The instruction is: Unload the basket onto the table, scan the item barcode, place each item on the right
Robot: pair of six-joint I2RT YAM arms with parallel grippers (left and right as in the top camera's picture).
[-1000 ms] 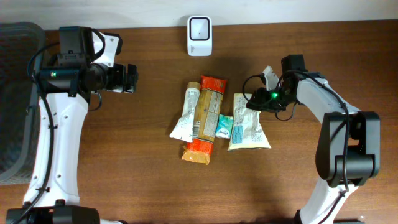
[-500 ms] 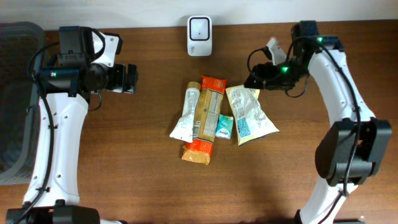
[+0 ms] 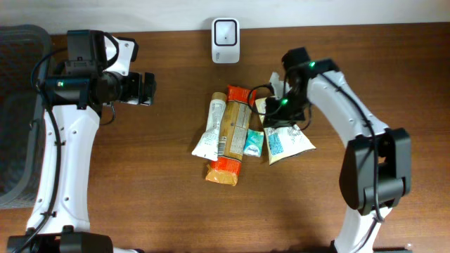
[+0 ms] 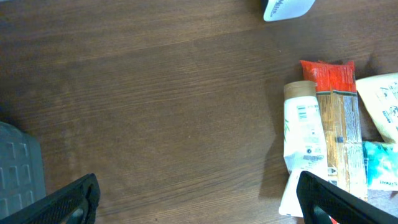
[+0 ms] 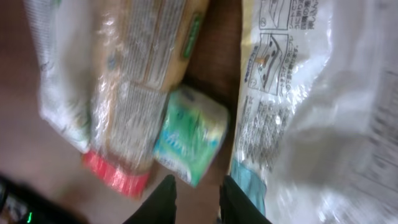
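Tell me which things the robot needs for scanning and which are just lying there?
For the job: the white scanner; the white pouch, probably, since the right gripper hovers by it.
Just lying about for now: the white tube; the long orange packet; the small teal packet; the grey basket.

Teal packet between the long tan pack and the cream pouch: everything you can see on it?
The teal packet is small, roughly square, a glossy soft wrapper in teal-green and white; its print is unreadable. It lies flat on the table, between the long tan pack and the cream pouch, one edge seemingly against the tan pack, with a narrow gap to the pouch. The right gripper hovers right beside it; contact can't be told.
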